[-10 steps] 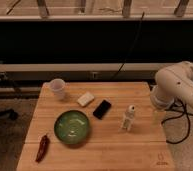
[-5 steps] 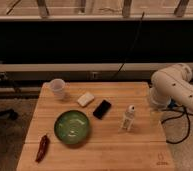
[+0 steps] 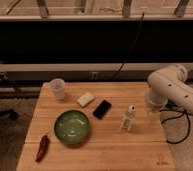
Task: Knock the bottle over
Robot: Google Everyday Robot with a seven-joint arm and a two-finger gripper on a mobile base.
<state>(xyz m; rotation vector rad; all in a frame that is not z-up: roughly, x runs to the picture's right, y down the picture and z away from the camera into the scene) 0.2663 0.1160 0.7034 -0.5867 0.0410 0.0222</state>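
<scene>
The gripper hangs at the right edge of the table, under the white arm; whether it is open or holding anything, I cannot tell; the bottle stands upright just to its left, apart.

I get a dim, warm view — light falls from above onto the wooden table, while the band behind it is near black. The white arm is the brightest thing. The bottle and green bowl throw only soft, short shadows. The gripper — at the arm's low end by the table's right edge — sits in shade.
</scene>
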